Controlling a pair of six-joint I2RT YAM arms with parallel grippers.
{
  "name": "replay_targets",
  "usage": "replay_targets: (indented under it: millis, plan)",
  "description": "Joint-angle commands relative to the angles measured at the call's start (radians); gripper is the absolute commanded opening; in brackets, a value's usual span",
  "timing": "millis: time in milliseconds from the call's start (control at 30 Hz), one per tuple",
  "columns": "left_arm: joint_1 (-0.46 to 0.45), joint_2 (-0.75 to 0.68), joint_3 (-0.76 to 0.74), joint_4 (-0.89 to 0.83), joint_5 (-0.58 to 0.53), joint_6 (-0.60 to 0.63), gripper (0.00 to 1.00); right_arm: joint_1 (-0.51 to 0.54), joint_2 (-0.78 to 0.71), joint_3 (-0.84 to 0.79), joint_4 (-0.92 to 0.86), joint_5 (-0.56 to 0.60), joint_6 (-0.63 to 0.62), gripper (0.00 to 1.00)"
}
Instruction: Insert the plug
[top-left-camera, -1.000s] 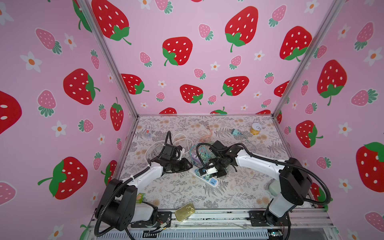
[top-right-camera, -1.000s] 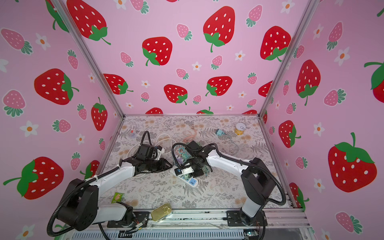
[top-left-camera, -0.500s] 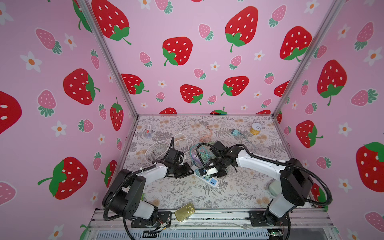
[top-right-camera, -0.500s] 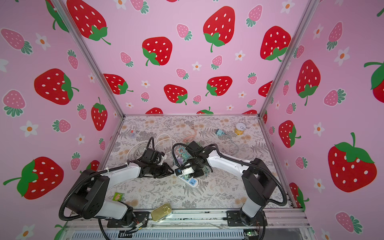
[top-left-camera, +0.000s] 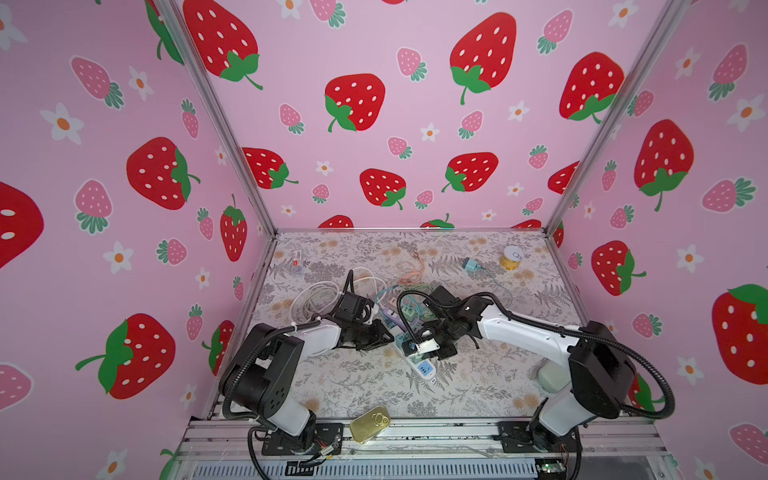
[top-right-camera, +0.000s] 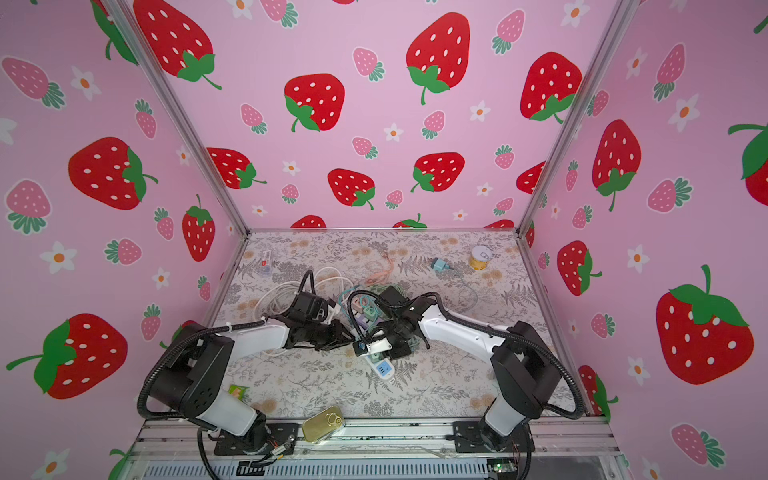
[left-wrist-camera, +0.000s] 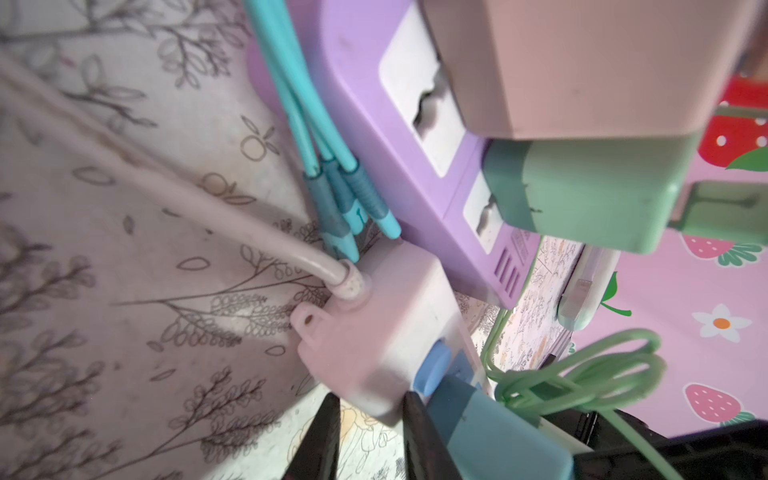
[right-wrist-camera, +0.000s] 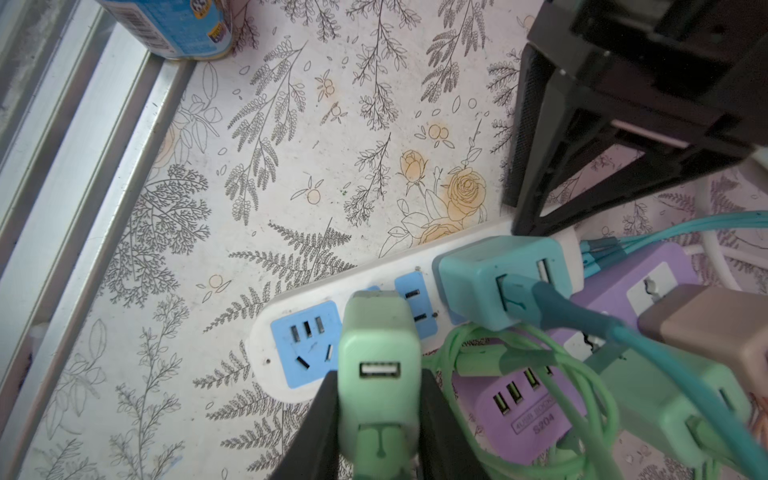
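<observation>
My right gripper (right-wrist-camera: 378, 382) is shut on a pale green plug (right-wrist-camera: 378, 332) with a USB port on its back. The plug hangs just above the white power strip (right-wrist-camera: 266, 332), over the gap between two of its blue sockets (right-wrist-camera: 299, 345). In both top views the strip (top-left-camera: 424, 368) (top-right-camera: 384, 370) lies at mid-table under my right gripper (top-left-camera: 432, 353) (top-right-camera: 388, 351). My left gripper (left-wrist-camera: 370, 401) (top-left-camera: 384, 336) sits low at the strip's cord end (left-wrist-camera: 374, 340). Its jaws stand narrow on either side of that end's corner.
A purple power strip (right-wrist-camera: 532, 399) with tan and green adapters lies against the white one. A teal adapter (right-wrist-camera: 498, 278) sits in the white strip, with green cable (right-wrist-camera: 540, 374) looped beside it. A white cord coil (top-left-camera: 316, 299) lies behind the left arm. A gold tin (top-left-camera: 370, 424) rests on the front rail.
My left arm has moved right, bringing its gripper up to the strip's cord end, and its jaws have narrowed. My right gripper has stayed in place with the plug.
</observation>
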Motion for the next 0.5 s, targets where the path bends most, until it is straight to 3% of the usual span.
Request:
replay_targets:
  millis: [0, 467]
  plan:
    - [0.001, 0.013, 0.033, -0.006, -0.035, -0.003, 0.28, 0.014, 0.016, -0.022, -0.076, 0.001, 0.001, 0.0]
    - [0.016, 0.013, 0.037, -0.01, -0.032, 0.024, 0.28, 0.03, 0.09, 0.018, -0.101, 0.085, -0.017, 0.0]
